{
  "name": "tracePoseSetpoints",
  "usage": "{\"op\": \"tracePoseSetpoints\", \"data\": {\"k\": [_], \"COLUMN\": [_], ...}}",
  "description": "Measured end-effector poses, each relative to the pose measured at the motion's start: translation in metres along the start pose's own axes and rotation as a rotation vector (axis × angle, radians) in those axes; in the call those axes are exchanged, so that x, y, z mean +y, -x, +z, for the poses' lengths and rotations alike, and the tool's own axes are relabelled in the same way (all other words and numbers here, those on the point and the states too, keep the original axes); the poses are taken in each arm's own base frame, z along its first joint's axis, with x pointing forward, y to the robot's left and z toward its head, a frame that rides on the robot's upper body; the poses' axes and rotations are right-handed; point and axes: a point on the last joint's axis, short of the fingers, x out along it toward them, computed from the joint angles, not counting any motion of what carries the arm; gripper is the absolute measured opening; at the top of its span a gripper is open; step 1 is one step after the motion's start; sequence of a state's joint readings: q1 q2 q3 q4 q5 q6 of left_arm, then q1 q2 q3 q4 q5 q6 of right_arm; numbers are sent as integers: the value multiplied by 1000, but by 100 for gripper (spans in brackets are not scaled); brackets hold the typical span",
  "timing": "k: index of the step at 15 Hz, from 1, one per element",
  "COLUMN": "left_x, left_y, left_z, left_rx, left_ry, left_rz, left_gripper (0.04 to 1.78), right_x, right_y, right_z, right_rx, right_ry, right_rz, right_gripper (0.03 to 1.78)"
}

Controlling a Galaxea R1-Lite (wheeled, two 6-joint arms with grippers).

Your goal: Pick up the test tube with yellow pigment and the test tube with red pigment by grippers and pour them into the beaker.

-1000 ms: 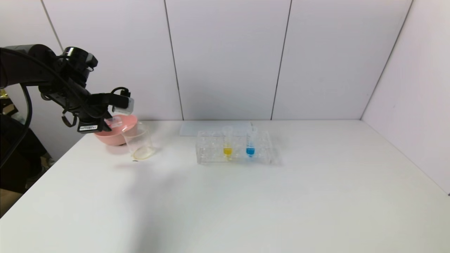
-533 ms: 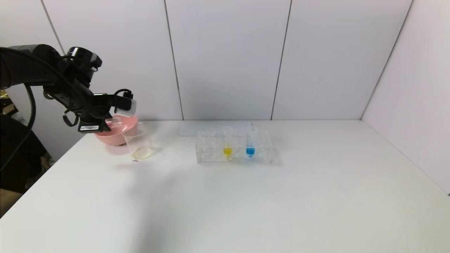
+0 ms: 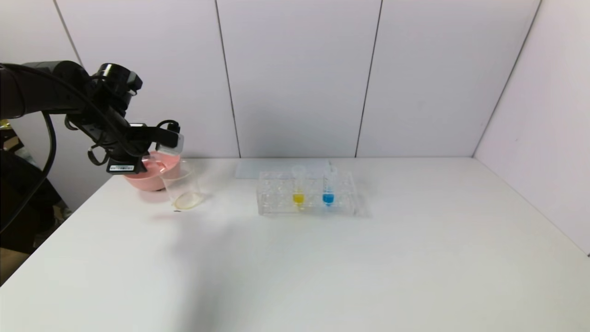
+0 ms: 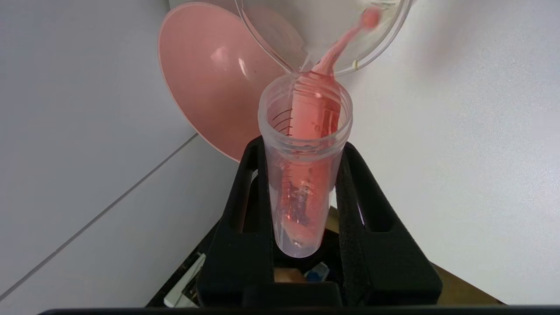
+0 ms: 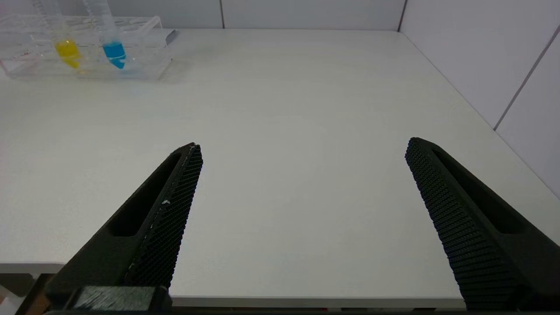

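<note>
My left gripper (image 4: 302, 146) is shut on the test tube with red pigment (image 4: 306, 183), held tipped with its mouth over the rim of the clear beaker (image 4: 389, 39). Red liquid (image 4: 339, 48) streams from the mouth into the beaker. In the head view the left gripper (image 3: 154, 157) hangs just above the beaker (image 3: 182, 186) at the table's far left. The test tube with yellow pigment (image 3: 298, 186) stands upright in the clear rack (image 3: 276, 196). My right gripper (image 5: 302, 148) is open and empty over the table's near edge.
A pink bowl (image 3: 140, 180) sits right behind the beaker, close to the left gripper. A tube of blue liquid (image 3: 328, 189) stands beside the yellow one in the rack. A flat pale sheet (image 3: 258, 168) lies behind the rack by the wall.
The left gripper has stayed in place over the beaker, still holding the red tube. The rack and its tubes have not moved.
</note>
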State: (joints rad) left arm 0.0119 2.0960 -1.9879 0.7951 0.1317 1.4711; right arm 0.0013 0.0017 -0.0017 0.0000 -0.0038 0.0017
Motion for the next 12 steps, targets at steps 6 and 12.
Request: {"op": "tracePoseSetpoints", "data": {"k": [6,12], "left_x": [0,-1], "left_y": [-2,-2], "left_z": [6,10], "left_rx": [40,86], "left_ry": [-17,-29], "left_rz": [9,14], "left_gripper": [44,44], "right_x": [0,0], "right_y": [0,0], "right_z": [0,0], "right_rx": [0,0], "right_ry": [0,0], "right_rz": [0,0], "right_gripper": [170,170]}}
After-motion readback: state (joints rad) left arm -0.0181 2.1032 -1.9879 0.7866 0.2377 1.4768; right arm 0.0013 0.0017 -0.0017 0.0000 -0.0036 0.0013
